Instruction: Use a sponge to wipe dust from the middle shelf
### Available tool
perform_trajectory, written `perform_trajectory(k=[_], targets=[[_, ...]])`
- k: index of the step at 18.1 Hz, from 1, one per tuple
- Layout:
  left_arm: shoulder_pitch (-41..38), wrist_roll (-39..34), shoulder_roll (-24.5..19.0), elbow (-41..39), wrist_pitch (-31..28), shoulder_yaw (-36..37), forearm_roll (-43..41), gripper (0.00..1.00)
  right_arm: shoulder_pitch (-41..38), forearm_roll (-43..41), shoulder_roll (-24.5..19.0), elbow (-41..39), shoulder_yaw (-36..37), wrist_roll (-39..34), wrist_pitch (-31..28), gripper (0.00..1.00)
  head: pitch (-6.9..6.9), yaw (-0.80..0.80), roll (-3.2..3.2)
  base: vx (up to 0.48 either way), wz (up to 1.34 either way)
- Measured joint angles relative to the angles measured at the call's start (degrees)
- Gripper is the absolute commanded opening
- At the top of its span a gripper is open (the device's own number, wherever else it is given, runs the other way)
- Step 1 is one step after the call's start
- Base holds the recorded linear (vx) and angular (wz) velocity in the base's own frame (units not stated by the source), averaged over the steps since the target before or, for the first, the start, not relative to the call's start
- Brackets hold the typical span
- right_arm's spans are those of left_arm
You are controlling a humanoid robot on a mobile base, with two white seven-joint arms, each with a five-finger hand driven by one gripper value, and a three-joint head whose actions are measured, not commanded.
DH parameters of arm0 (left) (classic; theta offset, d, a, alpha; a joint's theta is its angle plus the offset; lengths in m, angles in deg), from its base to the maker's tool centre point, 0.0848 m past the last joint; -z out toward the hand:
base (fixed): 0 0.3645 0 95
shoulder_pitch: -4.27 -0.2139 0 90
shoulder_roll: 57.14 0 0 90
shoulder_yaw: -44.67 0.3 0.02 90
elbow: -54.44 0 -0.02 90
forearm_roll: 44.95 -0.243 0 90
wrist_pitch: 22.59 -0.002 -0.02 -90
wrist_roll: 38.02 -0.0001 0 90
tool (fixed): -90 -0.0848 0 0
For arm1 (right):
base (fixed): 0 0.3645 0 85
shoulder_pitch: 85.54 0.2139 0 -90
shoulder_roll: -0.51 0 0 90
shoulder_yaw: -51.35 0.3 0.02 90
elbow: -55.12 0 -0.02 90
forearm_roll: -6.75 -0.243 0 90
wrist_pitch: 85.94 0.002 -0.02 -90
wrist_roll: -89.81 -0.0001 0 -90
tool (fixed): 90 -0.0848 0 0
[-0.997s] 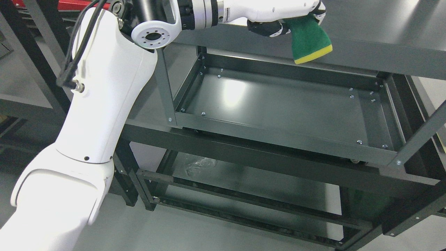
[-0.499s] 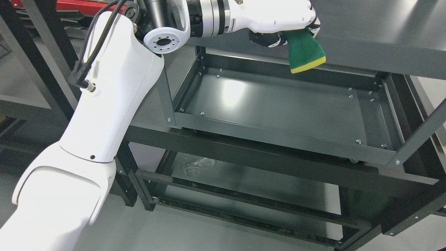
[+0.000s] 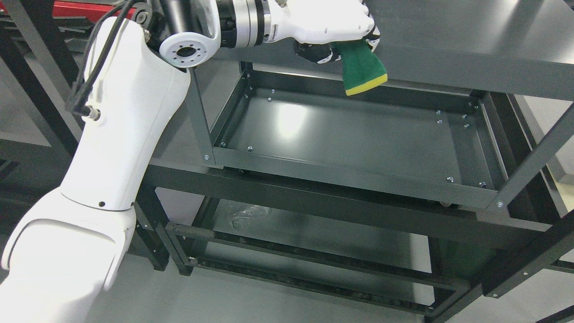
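One sponge (image 3: 361, 72) lower (leftward), one robot hand (image 3: 334, 33)

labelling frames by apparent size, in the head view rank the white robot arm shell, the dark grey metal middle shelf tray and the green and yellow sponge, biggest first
1. Dark grey metal middle shelf tray
2. White robot arm shell, close behind; it sits nearer the camera, so this order is unsure
3. Green and yellow sponge, clearly smallest, held in the left robot hand
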Motion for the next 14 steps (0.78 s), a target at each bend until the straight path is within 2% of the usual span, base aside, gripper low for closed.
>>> perform_trajectory(k=[4, 14], targets=[[-1.2, 2.8, -2.8, -1.5, 0.0, -3.3, 3.3, 0.15, 0.0, 0.0, 0.0, 0.0, 0.0, 0.1, 0.0, 1.0, 0.0, 0.0, 0.0, 0.006, -0.05], [-2.9, 3.4, -13.2, -3.4, 0.0, -8.1, 12.2, 0.16, 0.0, 0.0, 0.0, 0.0, 0.0, -0.2, 0.0, 1.0, 0.0, 0.0, 0.0, 0.013, -0.13]])
